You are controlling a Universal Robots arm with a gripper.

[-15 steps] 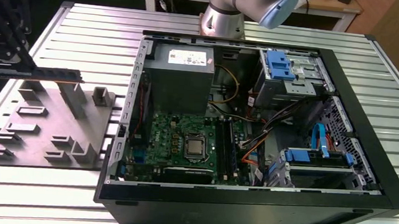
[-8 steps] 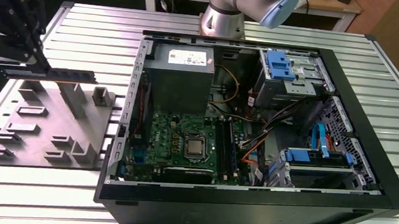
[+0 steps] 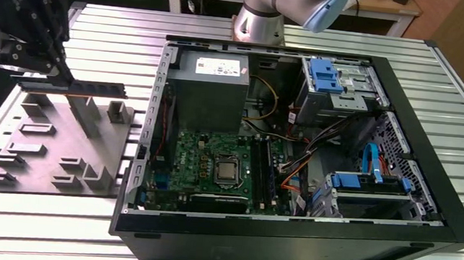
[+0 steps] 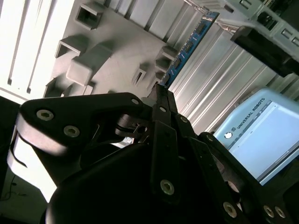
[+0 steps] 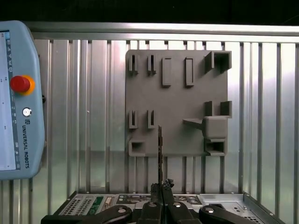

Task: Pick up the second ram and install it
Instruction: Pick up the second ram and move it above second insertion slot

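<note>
Over the ribbed aluminium surface (image 3: 223, 30) and grey moulded fixture (image 3: 48, 146), the black gripper (image 3: 54, 74) is clamped near the middle of the second ram (image 3: 94, 87), a thin green-blue circuit strip, probably light, stiff, fragile, best held by its edges.

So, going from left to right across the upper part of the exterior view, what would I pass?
gripper → second ram, held near its middle → grey power supply → drive cage with blue latch. The grey moulded fixture lies below the first two, so it is left out of the order.
</note>
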